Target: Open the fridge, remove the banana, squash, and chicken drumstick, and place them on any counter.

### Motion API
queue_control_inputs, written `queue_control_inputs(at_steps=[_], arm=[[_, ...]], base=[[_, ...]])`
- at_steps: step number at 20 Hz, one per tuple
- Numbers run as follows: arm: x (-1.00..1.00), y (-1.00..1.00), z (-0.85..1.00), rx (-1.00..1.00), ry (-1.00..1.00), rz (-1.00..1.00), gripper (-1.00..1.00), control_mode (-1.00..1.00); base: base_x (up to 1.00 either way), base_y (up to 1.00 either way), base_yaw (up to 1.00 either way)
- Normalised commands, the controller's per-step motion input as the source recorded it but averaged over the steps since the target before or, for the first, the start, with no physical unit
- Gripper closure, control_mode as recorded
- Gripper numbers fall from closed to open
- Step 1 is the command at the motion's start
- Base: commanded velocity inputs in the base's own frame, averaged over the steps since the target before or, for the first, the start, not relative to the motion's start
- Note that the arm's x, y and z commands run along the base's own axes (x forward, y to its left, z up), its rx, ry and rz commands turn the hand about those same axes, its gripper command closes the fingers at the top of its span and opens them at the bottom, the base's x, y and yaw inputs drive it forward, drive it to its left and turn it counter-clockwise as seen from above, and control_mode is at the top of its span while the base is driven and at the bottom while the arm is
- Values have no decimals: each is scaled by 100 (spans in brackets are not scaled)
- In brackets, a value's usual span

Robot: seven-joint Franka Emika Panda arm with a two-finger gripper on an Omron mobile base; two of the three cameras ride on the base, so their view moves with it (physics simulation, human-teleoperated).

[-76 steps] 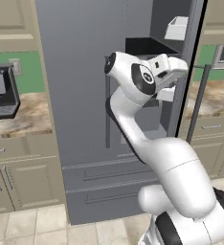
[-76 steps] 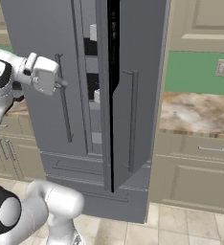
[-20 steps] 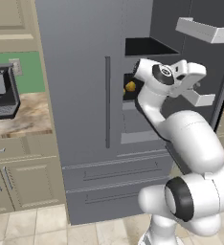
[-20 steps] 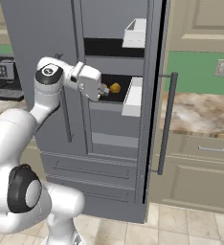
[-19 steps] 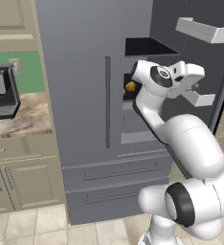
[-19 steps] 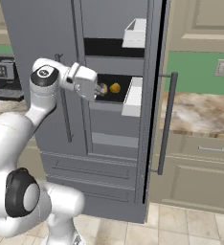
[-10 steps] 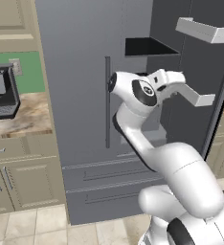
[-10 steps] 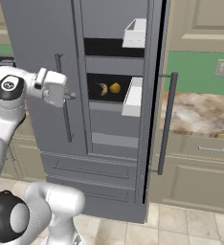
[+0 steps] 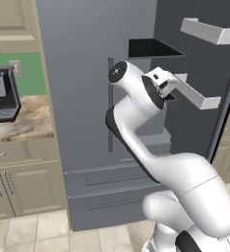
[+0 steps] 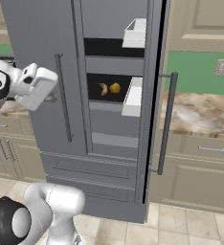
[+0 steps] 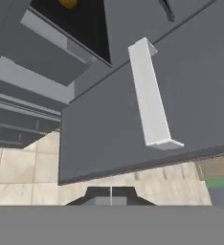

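Standing open on its right side, the grey fridge [image 10: 109,143] shows one banana [image 10: 103,88] and one round squash [image 10: 115,88] side by side on a middle shelf. Two white door bins [image 10: 133,95] hang on the swung-out door. Well short of the shelf, the gripper [image 11: 111,194] is pinched closed and empty. One stone counter [image 10: 200,115] lies right, one dark coffee machine left.

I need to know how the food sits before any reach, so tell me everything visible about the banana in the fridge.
The banana is small, curved and yellow with dark tips and blotches. It lies on a dark shelf inside the open fridge, behind the swung-out right door, just left of the round yellow squash; whether they touch is unclear. Nothing grips it.
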Motion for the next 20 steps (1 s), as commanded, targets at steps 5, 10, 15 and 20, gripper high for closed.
queue_control_inputs(at_steps=[5,10,15,20], arm=[[-1,25,-9,17,0,6,100,-100],[30,63,-4,3,4,0,-100,-100],[6,13,0,0,13,-1,-100,-100],[61,-7,-6,24,1,-3,-100,-100]], base=[[0,0,0],[0,0,0],[0,0,0],[0,0,0]])
